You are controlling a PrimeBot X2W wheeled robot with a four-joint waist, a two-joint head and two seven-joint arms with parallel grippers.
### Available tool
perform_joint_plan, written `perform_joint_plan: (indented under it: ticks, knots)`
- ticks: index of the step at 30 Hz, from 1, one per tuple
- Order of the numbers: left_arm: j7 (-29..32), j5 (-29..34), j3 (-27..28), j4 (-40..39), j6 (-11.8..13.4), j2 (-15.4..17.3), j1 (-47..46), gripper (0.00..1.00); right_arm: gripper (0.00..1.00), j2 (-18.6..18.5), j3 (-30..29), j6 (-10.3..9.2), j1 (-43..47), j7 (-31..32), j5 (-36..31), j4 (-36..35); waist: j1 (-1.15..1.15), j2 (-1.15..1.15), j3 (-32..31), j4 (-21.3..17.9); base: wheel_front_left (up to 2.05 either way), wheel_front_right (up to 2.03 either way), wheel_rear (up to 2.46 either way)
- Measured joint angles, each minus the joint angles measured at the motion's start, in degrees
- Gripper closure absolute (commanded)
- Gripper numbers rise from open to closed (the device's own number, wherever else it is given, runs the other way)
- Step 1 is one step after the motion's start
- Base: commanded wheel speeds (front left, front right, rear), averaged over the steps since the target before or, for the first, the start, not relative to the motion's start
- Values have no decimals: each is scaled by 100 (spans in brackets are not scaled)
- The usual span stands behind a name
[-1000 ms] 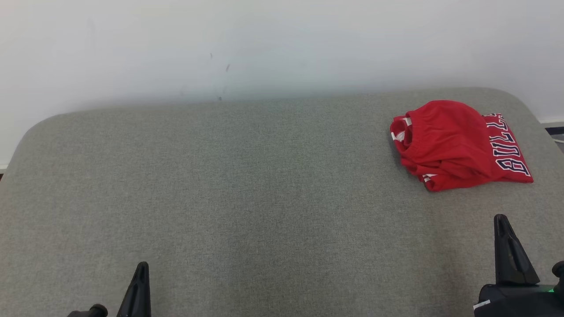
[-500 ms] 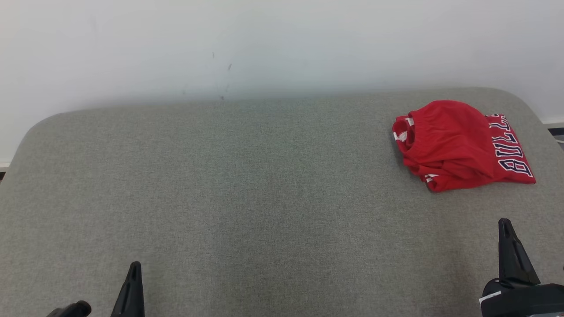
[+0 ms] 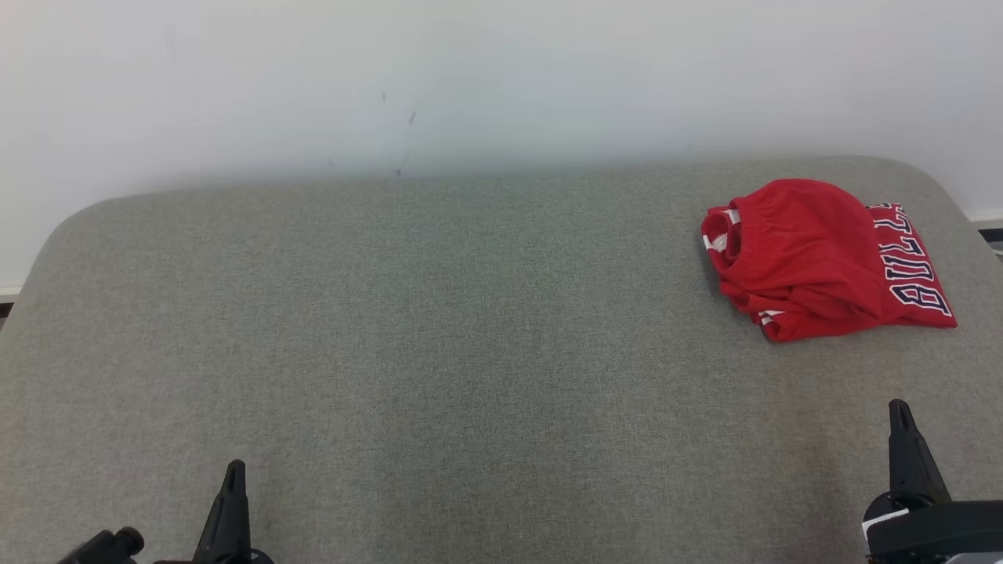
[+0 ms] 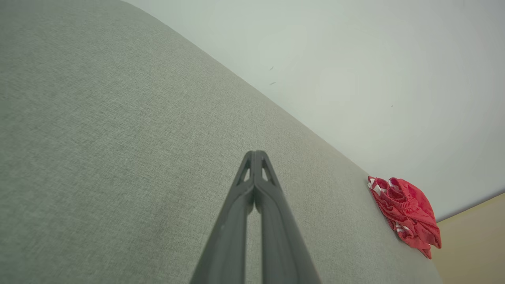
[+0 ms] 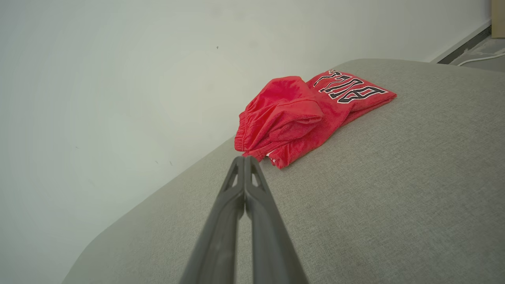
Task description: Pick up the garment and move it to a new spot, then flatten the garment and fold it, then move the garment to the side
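Showing garment (image 3: 799, 258) lettering (image 3: 913, 270): head view, right wrist; left wrist, seemingly waistband (image 4: 395, 196).

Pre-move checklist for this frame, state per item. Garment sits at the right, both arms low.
1. Nothing in right gripper: ok, shut, empty.
2. Nothing in left gripper: ok, shut, empty.
3. The red garment fully on the grey surface: ok, near its far right corner.
4. Garment folded: ok, compact bundle, though the top layer bulges.
5. Both grippers apart from the garment: ok.
6. Way from right gripper to garment unobstructed: ok, bare surface between them.
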Motion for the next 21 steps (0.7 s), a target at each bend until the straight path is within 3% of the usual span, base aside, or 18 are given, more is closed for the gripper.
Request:
perform_joint_plan:
  ticks: [21]
  knots:
    - [454,-1603,268,285,-158,-113,-298,100,100,350,-389,302,-160,469,1563,469,0,0,13,45,0,0,0]
